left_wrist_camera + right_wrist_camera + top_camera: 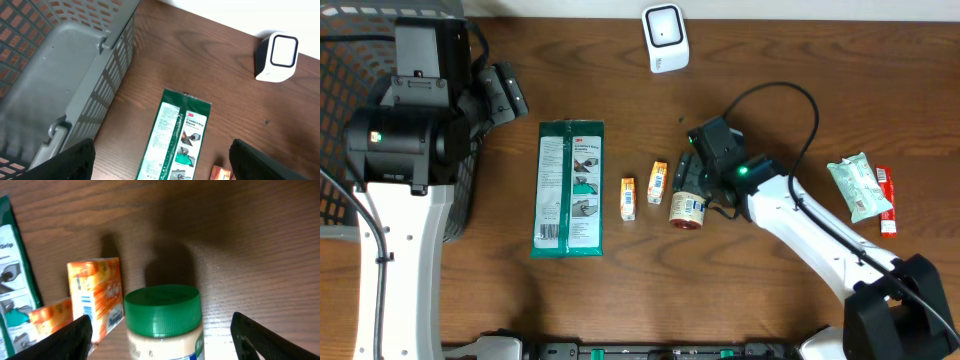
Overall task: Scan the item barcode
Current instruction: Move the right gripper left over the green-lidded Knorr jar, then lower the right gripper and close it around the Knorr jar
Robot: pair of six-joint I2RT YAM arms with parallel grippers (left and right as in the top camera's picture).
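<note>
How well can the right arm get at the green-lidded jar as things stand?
Probably yes: the open right gripper is just short of the jar, with nothing between; only an orange box stands close.

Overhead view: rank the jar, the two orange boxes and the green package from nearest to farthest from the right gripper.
1. jar: just beyond the right gripper's fingertips.
2. orange box: just left of the jar.
3. second orange box: one step further left.
4. green package: farthest left, toward the left arm.
</note>
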